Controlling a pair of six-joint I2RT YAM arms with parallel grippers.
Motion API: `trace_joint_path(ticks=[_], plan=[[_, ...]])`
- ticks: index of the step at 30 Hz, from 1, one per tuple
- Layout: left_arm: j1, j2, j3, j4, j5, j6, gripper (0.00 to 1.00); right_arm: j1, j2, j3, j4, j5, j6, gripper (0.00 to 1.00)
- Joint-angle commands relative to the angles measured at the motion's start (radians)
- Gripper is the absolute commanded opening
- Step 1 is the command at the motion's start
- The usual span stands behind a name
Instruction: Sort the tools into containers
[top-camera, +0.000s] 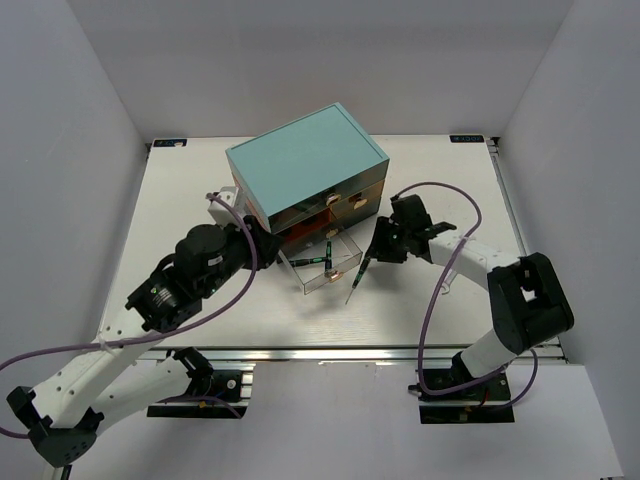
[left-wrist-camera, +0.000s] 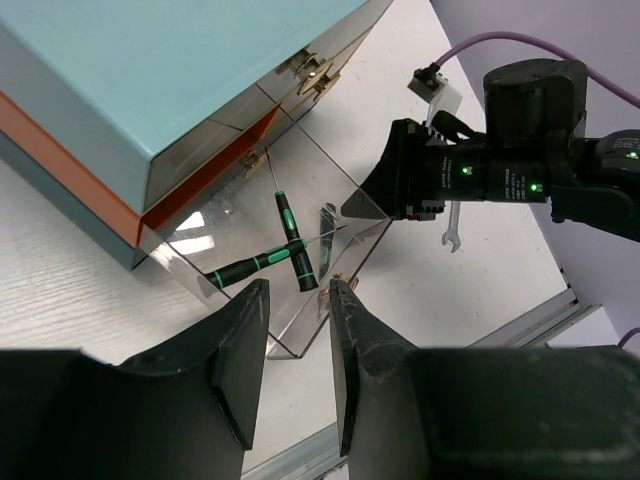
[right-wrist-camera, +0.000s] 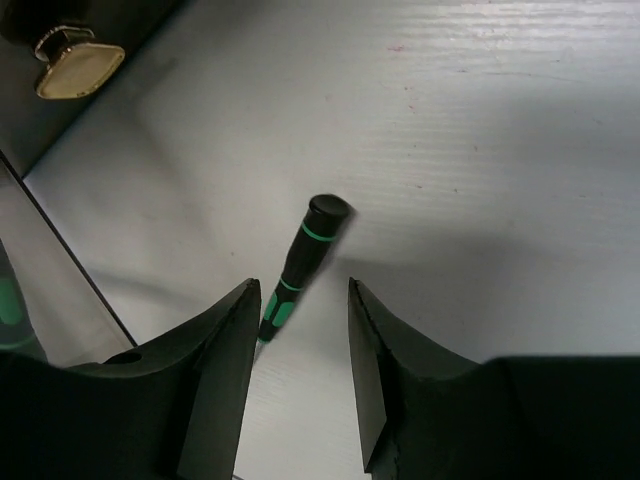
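Observation:
The chest with the teal top (top-camera: 305, 165) stands mid-table, and one clear drawer (top-camera: 325, 268) is pulled out toward me. Two green-black screwdrivers (left-wrist-camera: 250, 267) (left-wrist-camera: 293, 240) lie crossed inside that drawer. A third screwdriver (right-wrist-camera: 305, 255) (top-camera: 357, 278) lies on the table just right of the drawer, its shaft by my right gripper's left fingertip. My right gripper (right-wrist-camera: 300, 295) (top-camera: 376, 252) hovers open over it, gripping nothing. A small silver wrench (left-wrist-camera: 452, 228) lies on the table beneath the right arm. My left gripper (left-wrist-camera: 298, 300) (top-camera: 274, 248) is open and empty at the drawer's left corner.
The closed drawers show brown fronts with cream knobs (right-wrist-camera: 75, 65) (left-wrist-camera: 315, 78). The right arm's purple cable (top-camera: 440, 290) loops over the table on the right. A metal rail (top-camera: 350, 352) runs along the table's near edge.

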Motion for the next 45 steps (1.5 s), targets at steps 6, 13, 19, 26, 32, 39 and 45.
trace_joint_path(ticks=[6, 13, 19, 26, 32, 39, 45], plan=[[-0.006, -0.048, -0.024, -0.061, -0.049, -0.02, 0.42, 0.051, 0.064, 0.073, 0.016, 0.169, 0.047, 0.49], [-0.006, -0.048, -0.027, -0.076, -0.058, -0.012, 0.42, 0.083, 0.121, 0.093, 0.039, 0.198, 0.048, 0.49], [-0.006, -0.068, -0.032, -0.096, -0.073, -0.021, 0.42, 0.128, 0.136, 0.094, 0.039, 0.232, 0.048, 0.48], [-0.005, -0.09, -0.039, -0.115, -0.081, -0.032, 0.42, 0.134, 0.1, -0.004, 0.038, 0.271, 0.042, 0.44], [-0.006, -0.091, -0.027, -0.13, -0.083, -0.032, 0.42, 0.129, 0.066, -0.082, 0.052, 0.296, 0.03, 0.38], [-0.008, -0.111, -0.013, -0.165, -0.092, -0.044, 0.42, 0.02, -0.001, -0.091, 0.026, 0.281, -0.029, 0.31], [-0.006, -0.116, -0.024, -0.158, -0.089, -0.047, 0.42, 0.008, -0.071, -0.079, 0.045, 0.021, -0.036, 0.47]])
